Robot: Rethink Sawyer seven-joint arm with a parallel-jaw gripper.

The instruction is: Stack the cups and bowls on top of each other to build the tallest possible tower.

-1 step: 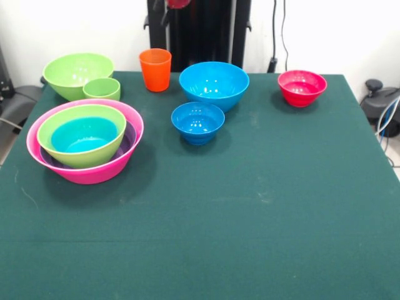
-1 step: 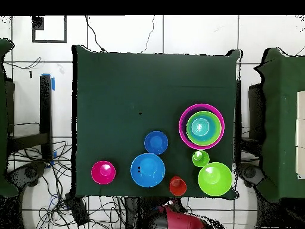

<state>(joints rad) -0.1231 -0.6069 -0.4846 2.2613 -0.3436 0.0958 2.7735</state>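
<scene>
Four glossy plastic bowls sit nested at one side of the dark green cloth-covered table: a wide pink bowl as base, a purple bowl showing only as a thin rim inside it, then a lime green bowl, and a teal-blue bowl innermost. This low tower has no cup on it. Behind it in the front view stands a second large lime green bowl, with a small light green plastic cup just in front of it, touching or nearly so. The orange plastic tumbler stands upright near the table's far edge, beside a large blue bowl; a smaller blue bowl sits just in front of that one. A small red bowl stands well apart at the other side. Only a red part of the robot arm shows off the table's edge in the overhead view; the gripper itself cannot be made out, so whether it is spread or closed cannot be told.
</scene>
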